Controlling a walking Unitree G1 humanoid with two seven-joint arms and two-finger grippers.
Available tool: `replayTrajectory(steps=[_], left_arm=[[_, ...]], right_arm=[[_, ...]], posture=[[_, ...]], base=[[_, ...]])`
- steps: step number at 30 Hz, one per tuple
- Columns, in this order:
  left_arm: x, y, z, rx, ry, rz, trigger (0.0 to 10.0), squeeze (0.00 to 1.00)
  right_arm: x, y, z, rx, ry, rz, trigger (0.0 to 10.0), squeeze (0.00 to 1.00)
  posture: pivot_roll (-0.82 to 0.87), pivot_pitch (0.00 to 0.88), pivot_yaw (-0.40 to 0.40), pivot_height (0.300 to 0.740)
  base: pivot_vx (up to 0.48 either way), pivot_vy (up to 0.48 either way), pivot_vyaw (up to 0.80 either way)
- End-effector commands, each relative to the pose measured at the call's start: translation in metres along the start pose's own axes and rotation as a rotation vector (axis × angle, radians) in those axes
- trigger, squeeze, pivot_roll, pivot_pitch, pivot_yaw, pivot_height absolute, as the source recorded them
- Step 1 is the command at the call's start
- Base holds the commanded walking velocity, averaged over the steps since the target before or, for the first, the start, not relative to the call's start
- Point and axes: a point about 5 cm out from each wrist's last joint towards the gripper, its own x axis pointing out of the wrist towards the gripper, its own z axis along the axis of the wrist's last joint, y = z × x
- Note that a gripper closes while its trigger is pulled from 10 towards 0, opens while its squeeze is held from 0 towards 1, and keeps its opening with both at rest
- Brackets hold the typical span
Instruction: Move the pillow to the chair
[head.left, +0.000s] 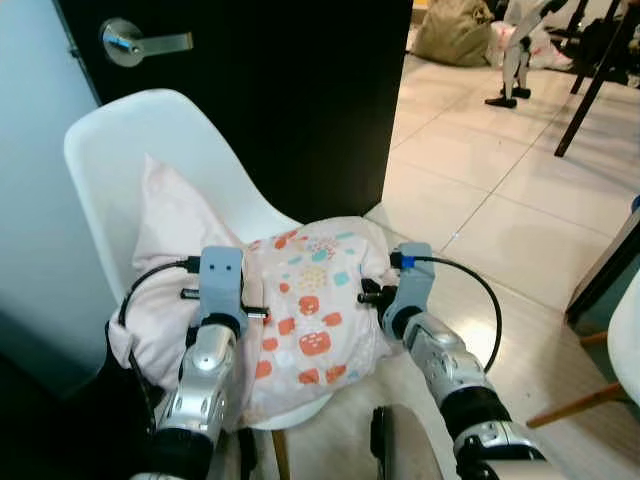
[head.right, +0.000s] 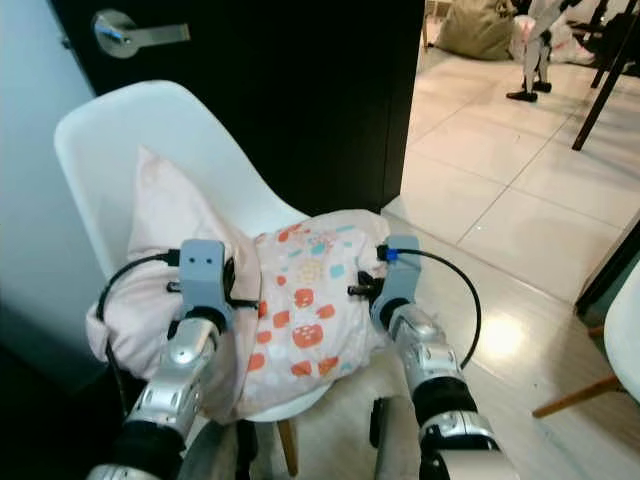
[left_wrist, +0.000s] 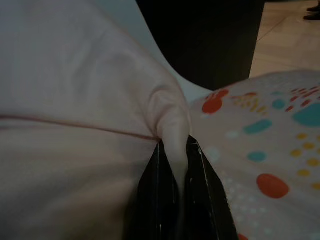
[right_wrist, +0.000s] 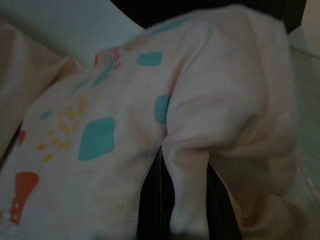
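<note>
Pillow (head.left: 300, 310), pale pink with a panel of red, teal and yellow shapes, lies slumped across the seat of the white moulded chair (head.left: 150, 130), one plain pink corner propped up against the backrest and the patterned part spread toward the front edge (some of it hangs over the rim).

The left gripper (left_wrist: 175, 165) is clamped on a pinched fold of the plain pink fabric, right beside the patterned panel; its two black fingers (left_wrist: 150, 200) press the cloth between them. The left arm reaches forward and slightly inward from below, its grey wrist block sitting on the pillow's left half with a black cable looping out to the side.

The right gripper (right_wrist: 182, 195) is likewise closed on a bunched fold at the pillow's right edge, cloth squeezed between its fingers (right_wrist: 152, 200). The right arm angles up from the lower right, elbow bent, wrist block touching the pillow's side, a cable arcing over the floor.

Behind the chair stands a dark door (head.left: 300, 90) with a silver lever handle (head.left: 135, 43). Pale floor tiles (head.left: 500, 190) stretch off to the right, where dark furniture legs (head.left: 595, 85) stand well apart from the chair.
</note>
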Motion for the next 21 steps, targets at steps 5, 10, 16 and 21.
replayTrajectory(steps=[5,10,16,21], left_arm=[[0.007,0.003,-0.003,-0.029,0.026,0.014,10.0,0.00],[0.014,0.016,0.003,-0.025,0.000,0.068,10.0,0.00],[0.013,0.025,0.001,-0.063,0.007,0.092,10.0,1.00],[0.011,0.035,0.013,-0.014,-0.048,0.139,10.0,1.00]], right_arm=[[0.007,0.015,0.002,0.024,-0.022,0.039,10.0,0.00],[0.009,0.023,0.009,0.036,-0.080,0.096,10.0,0.00],[0.008,0.027,0.016,0.064,-0.129,0.151,10.0,1.00],[0.006,0.021,0.024,0.061,-0.167,0.145,10.0,1.00]], posture=[[-0.02,0.168,0.008,0.536],[-0.01,0.164,0.004,0.536],[-0.01,0.158,0.001,0.536],[-0.02,0.151,0.000,0.536]], base=[[0.000,0.000,0.00],[0.000,0.000,0.00],[0.000,0.000,0.00],[0.000,0.000,0.00]])
